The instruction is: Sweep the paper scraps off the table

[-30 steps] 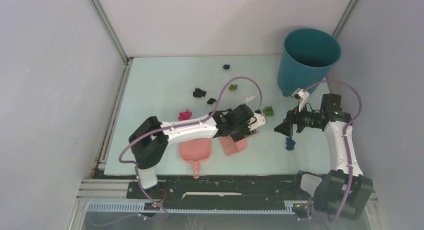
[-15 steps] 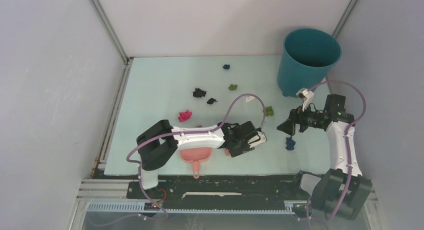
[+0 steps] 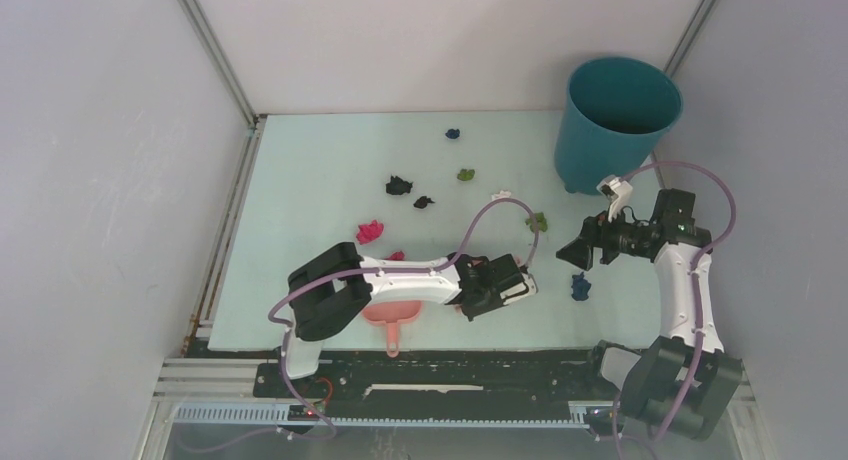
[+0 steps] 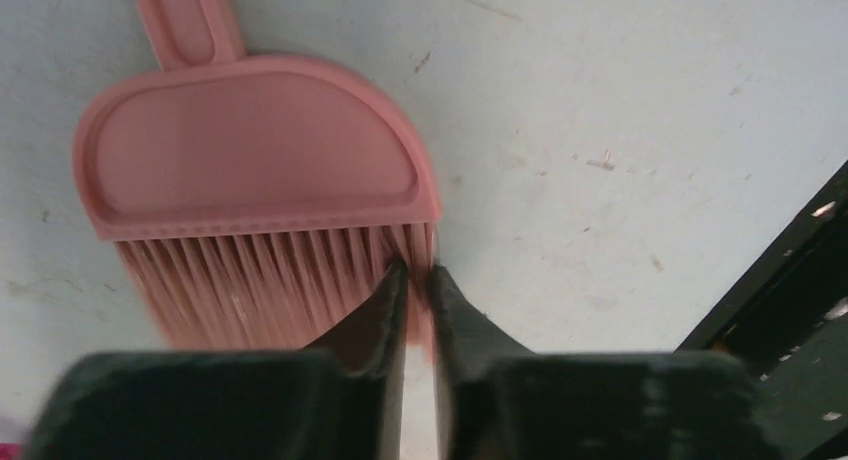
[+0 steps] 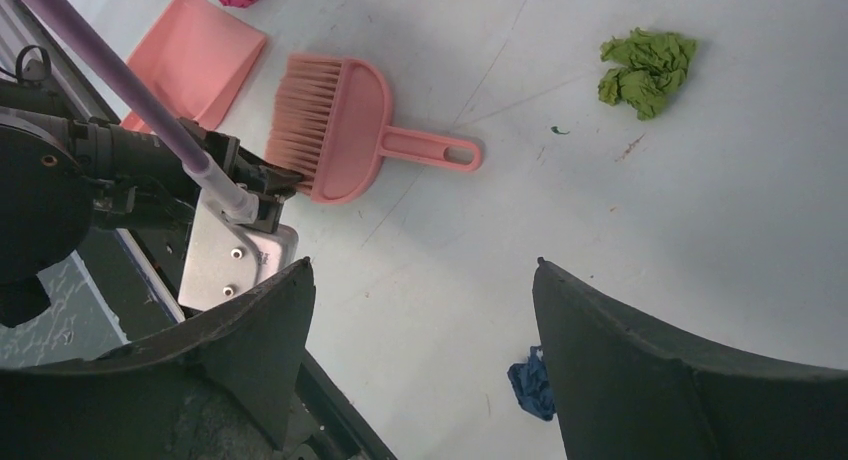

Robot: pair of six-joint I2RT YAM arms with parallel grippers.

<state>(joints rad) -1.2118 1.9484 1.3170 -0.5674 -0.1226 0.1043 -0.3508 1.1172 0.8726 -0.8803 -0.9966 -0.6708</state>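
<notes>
Left gripper (image 4: 418, 280) is narrow, nipping just the corner bristles of the pink brush (image 4: 250, 150); regripping its handle (image 5: 430, 150) looks steadier. Right gripper (image 5: 420, 280) hangs wide, empty.

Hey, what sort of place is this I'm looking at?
Most likely a robotics test cell, not a home: a mint-green table boxed in by grey walls, two robot arms bolted at its near edge, and coloured paper scraps scattered on it, plus a pink hand brush and teal bin.
</notes>
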